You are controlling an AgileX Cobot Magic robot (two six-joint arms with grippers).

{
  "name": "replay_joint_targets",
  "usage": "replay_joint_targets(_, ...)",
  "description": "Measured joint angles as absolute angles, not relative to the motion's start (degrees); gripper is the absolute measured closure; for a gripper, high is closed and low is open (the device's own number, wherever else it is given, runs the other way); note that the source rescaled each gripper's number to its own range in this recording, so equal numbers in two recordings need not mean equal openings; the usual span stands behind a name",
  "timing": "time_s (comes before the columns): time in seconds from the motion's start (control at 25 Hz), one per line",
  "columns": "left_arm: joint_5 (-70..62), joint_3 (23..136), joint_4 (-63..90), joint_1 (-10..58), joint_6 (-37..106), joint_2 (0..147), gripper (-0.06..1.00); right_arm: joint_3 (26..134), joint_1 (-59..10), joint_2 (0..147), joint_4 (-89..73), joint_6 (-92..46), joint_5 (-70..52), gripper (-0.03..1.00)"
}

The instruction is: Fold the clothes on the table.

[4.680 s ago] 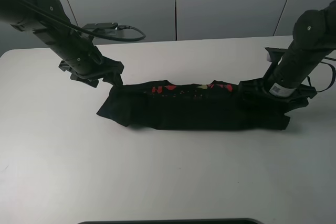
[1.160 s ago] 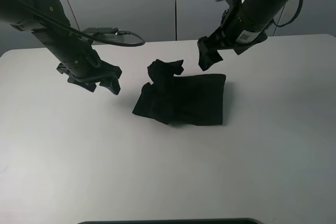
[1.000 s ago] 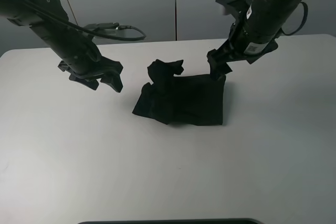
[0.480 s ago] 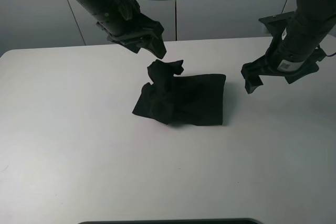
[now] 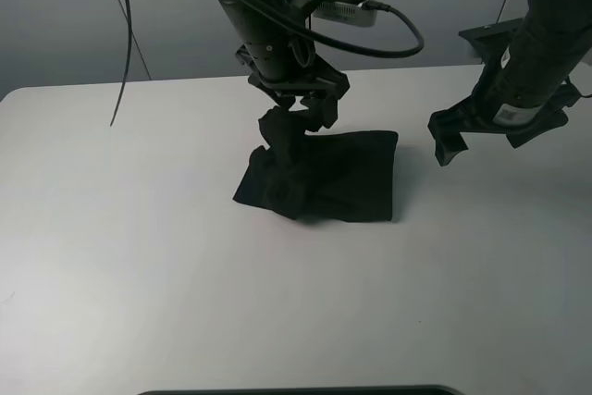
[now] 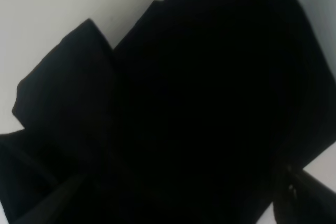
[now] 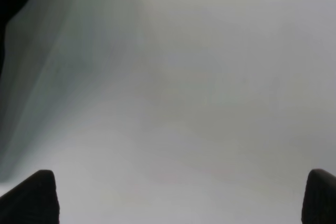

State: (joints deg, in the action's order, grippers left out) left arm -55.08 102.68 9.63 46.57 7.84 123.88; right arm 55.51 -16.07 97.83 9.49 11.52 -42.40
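Here the black T-shirt [image 5: 324,178] lies folded into a compact bundle near the middle of the white table [image 5: 139,275], its right edge straight and its left end bunched into a raised crest, with bare tabletop open on every side. My left gripper [image 5: 310,108] sits at that crest and its wrist view is filled with dark cloth, with its fingers parted wide. My right gripper [image 5: 450,141] hangs well apart beyond the shirt's right edge, fingers spread wide and holding nothing.
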Motion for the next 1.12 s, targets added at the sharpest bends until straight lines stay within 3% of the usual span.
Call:
replay_joint_targets(0.48,-66.9,104.1,-5.4,45.0,0.6,127.7,0.05,55.5,-16.1,97.7,8.2,10.2,-41.9,-0.03)
replay_joint_targets(0.72,-69.2,104.1,-6.7,38.6,0.0,127.7,0.05,55.5,-16.1,97.7,8.1,9.9,-41.7,-0.03)
replay_joint_targets(0.92,-69.3,103.9,-2.7,35.7,2.0,127.0,0.05,55.5,-16.1,97.7,8.1,9.7,-40.8,-0.03)
replay_joint_targets(1.12,-64.2,103.9,12.4,35.9,8.7,123.1,0.05,55.5,-16.1,97.7,8.1,9.4,-40.9,-0.03)
